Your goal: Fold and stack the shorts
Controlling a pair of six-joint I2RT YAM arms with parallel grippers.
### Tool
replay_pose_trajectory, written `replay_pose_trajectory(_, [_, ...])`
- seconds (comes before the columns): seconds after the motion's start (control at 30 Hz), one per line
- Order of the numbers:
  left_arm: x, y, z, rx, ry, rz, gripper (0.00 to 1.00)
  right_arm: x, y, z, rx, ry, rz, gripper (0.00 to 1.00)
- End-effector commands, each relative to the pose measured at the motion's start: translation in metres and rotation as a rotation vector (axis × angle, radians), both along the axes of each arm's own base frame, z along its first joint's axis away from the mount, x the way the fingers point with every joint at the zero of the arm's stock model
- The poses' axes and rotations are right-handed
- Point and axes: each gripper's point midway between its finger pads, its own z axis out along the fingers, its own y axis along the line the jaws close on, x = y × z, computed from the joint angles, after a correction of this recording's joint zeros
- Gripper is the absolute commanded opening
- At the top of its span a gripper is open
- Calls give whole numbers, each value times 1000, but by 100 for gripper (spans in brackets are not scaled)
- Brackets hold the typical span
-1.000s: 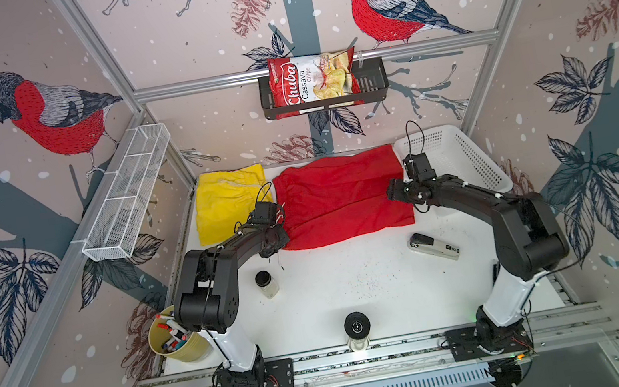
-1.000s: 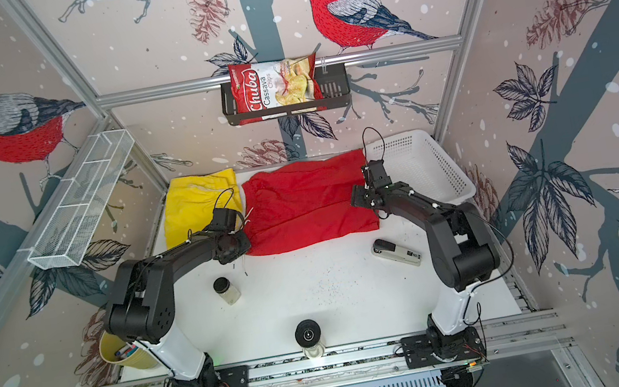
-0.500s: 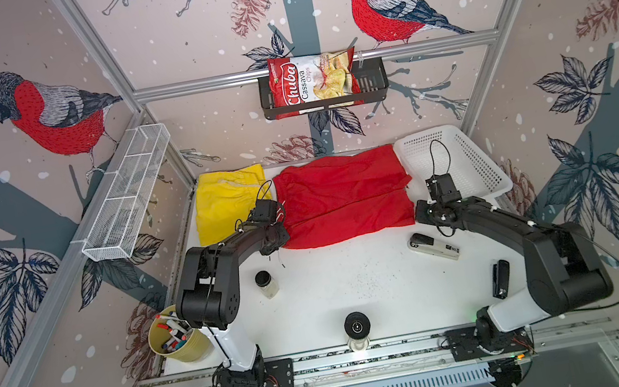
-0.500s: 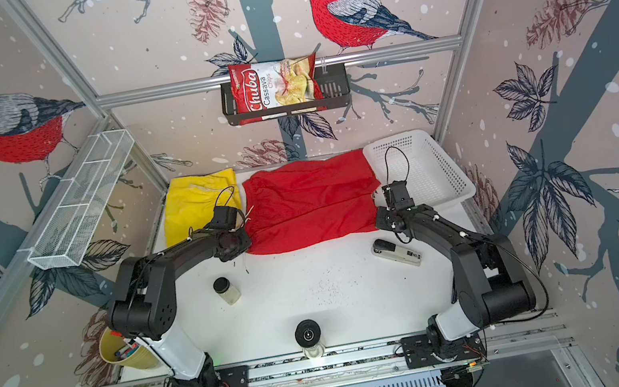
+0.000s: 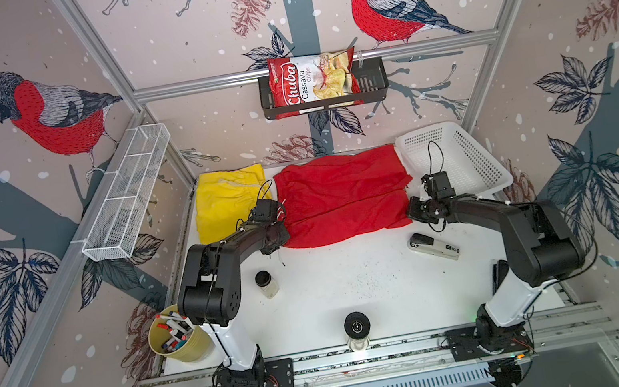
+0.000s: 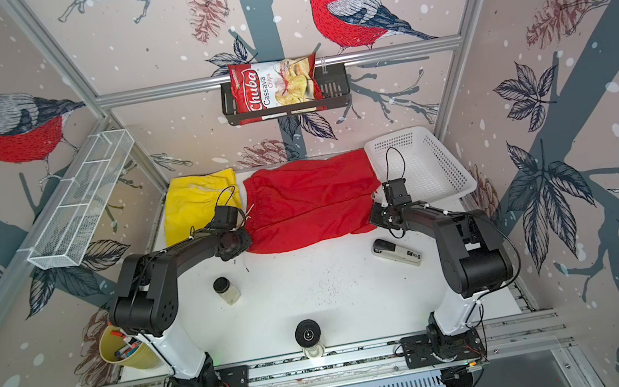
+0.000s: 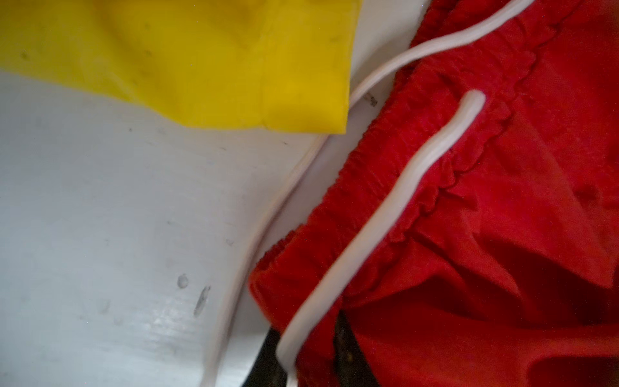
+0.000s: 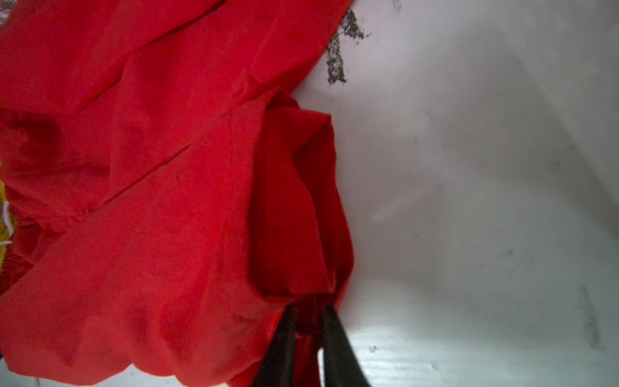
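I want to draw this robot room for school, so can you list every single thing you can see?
red shorts: 1, red, white drawstring, spread across the table's back
yellow shorts: 1, yellow, back left, beside the red pair
basket: 1, white, back right corner
stapler: 1, grey and black, near the right arm
jar: 1, clear, black lid, near the left arm
cup: 1, yellow, holding markers, front left
chips bag: 1, red, in a black rack on the back wall
wire shelf: 1, white, left wall
left gripper: 1, black, shut on the red shorts' waistband
right gripper: 1, black, shut on the red shorts' leg hem
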Motion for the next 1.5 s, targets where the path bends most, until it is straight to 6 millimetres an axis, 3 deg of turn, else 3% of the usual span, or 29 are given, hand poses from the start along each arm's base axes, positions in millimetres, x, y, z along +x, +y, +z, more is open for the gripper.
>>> replay_pose_trajectory(0.0, [-7, 0, -7, -2, 40, -6, 16, 8, 10, 20, 66, -56, 18, 2])
replay_pose_trajectory(0.13, [-7, 0, 0, -5, 26, -7, 0, 3, 5, 53, 52, -121, 6, 0])
replay_pose_trajectory(0.4, [-1, 0, 46, -15, -62, -8, 0, -17, -32, 136, -81, -295, -103, 0])
replay_pose_trajectory(0.47, [-1, 2, 65, -15, -95, -6, 0, -24, -40, 158, -97, -338, -126, 0])
replay_pose_trajectory(0.73, [-16, 17, 152, 13, -270, 19, 0, -53, -57, 208, -99, -453, -190, 0])
replay_pose_trajectory(0.93, [-16, 21, 237, 13, -479, 7, 0, -58, -64, 274, -76, -592, -230, 0])
replay_pose_trajectory(1.03, [-22, 23, 259, 4, -518, 10, 0, -63, -61, 294, -34, -633, -230, 0])
replay_pose_trajectory(1.1, [-29, 23, 260, -3, -524, 6, 0, -68, -54, 289, -11, -616, -202, 0])
replay_pose_trajectory(1.2, [-40, 27, 245, 8, -502, 11, 0, -78, -32, 250, 13, -520, -128, 1])
replay_pose_trajectory(1.37, [-43, 29, 222, 22, -457, 12, 0, -113, 23, 143, -31, -302, 30, 12])
replay_pose_trajectory(1.47, [-38, 27, 221, 19, -452, 10, 0, -141, 52, 85, -46, -180, 126, 27])
